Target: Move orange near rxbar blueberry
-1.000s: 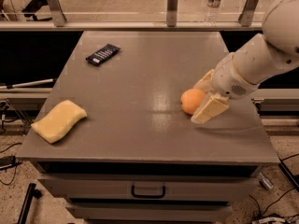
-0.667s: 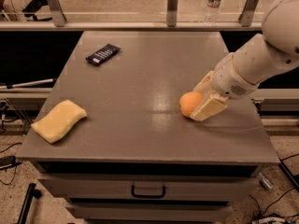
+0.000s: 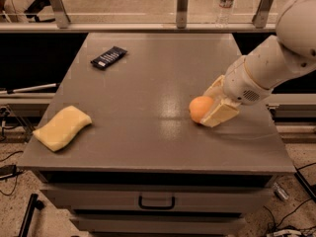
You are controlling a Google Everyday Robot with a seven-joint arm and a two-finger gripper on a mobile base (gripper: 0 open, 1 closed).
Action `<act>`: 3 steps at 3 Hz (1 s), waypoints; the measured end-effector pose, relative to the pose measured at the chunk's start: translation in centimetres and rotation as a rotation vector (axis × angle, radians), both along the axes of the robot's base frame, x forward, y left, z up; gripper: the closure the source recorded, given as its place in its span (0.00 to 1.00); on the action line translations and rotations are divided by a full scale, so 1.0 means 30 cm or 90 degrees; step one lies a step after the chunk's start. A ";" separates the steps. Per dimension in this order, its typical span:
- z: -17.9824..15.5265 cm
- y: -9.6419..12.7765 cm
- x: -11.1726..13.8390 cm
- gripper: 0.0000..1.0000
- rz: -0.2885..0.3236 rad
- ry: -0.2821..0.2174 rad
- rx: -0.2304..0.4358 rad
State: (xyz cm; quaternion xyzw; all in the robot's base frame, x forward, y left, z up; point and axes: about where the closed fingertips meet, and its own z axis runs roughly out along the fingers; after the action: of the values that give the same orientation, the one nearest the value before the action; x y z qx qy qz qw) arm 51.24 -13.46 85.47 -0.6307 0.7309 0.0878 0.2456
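gripper (image 3: 206,108): held low over the right-centre of the desk (image 3: 148,147), orange (image 3: 198,107) pinched between its two cream fingers | orange: seated on the desk surface | rxbar blueberry (image 3: 108,57): laid flat at the far left, well apart from the orange | yellow sponge (image 3: 62,128): placed near the front-left corner

A white robot arm (image 3: 276,58) is reaching in from the right over a grey tabletop (image 3: 148,137). Its gripper (image 3: 205,108) is resting low, jaws clasping the orange (image 3: 197,107). The rxbar blueberry (image 3: 108,57) is lying well apart, far left; a yellow sponge (image 3: 62,128) is sitting near left.
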 end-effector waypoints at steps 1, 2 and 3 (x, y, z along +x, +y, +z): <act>0.000 0.000 0.000 1.00 0.000 0.000 0.000; 0.036 0.013 0.051 1.00 -0.004 -0.039 0.024; 0.119 0.047 0.156 1.00 0.005 -0.100 0.047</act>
State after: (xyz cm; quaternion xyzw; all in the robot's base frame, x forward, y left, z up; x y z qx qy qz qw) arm 55.91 -12.05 89.06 -0.6289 0.7034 0.0655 0.3248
